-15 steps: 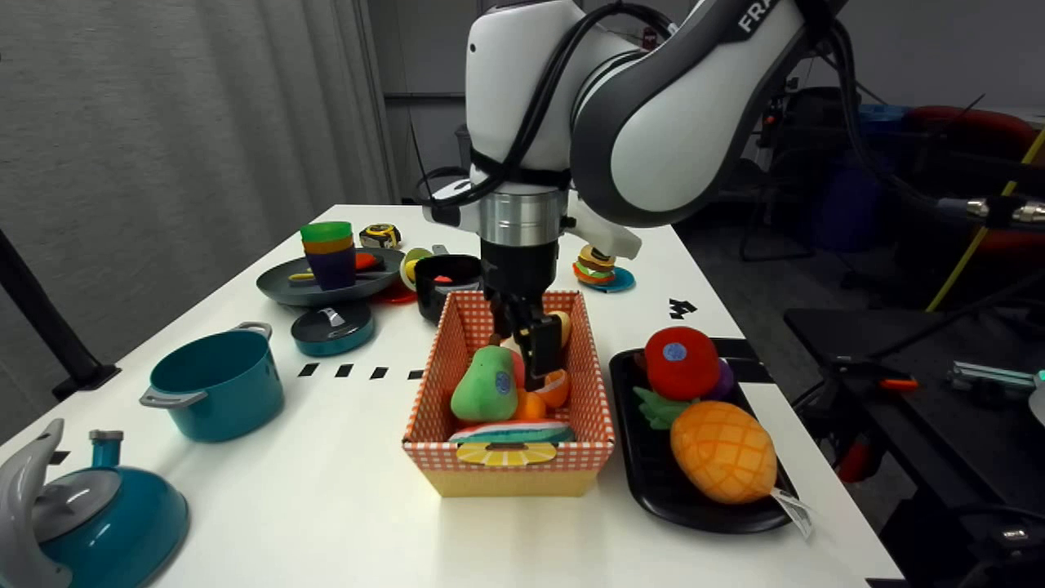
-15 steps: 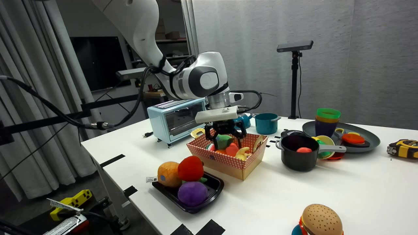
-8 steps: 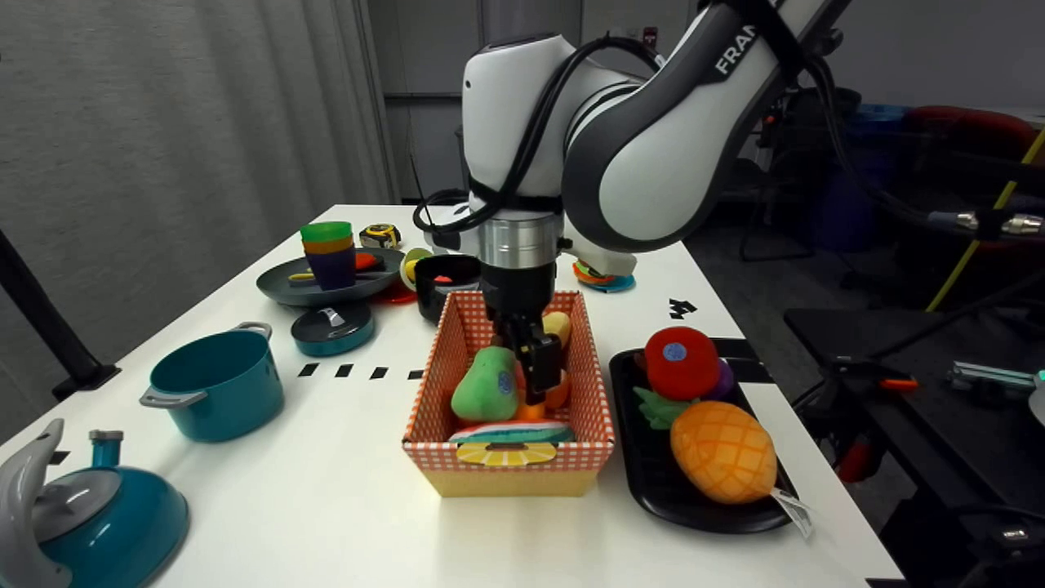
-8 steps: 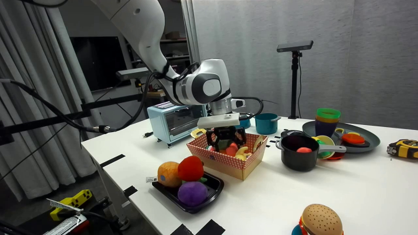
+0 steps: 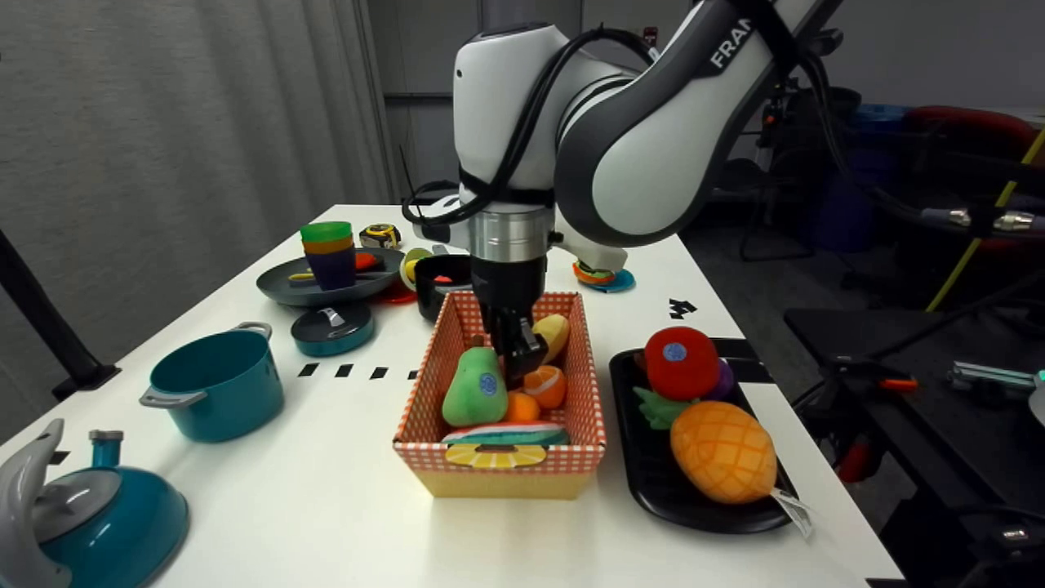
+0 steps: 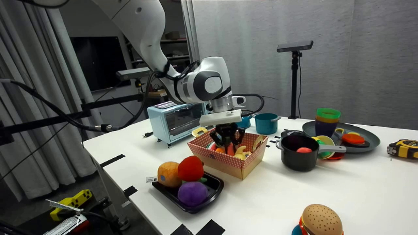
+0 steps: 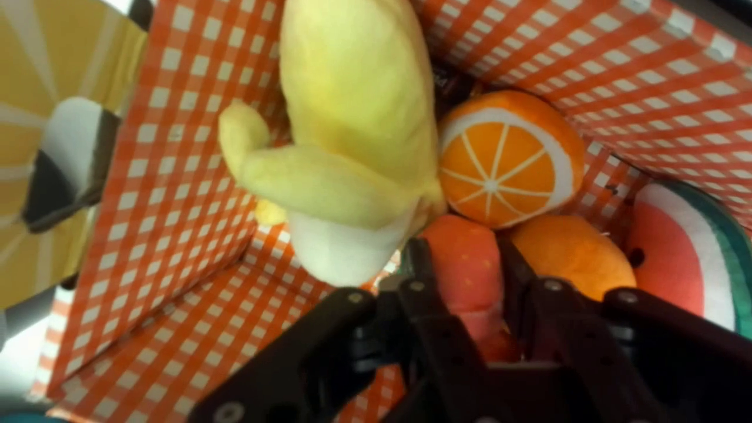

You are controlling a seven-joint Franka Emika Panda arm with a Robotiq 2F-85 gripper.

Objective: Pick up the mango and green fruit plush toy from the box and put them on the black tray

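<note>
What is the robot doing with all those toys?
A white and grey robot arm has its black hand down in an open rectangular red and white checked box. The hand looks closed around a rounded pinkish red plush toy, not yet lifted out. A pear-shaped green plush toy stands in the box near the hand. Beside the box, a shallow rectangular black tray holds a round red plush fruit, an oval orange plush fruit and a round purple plush fruit.
</note>
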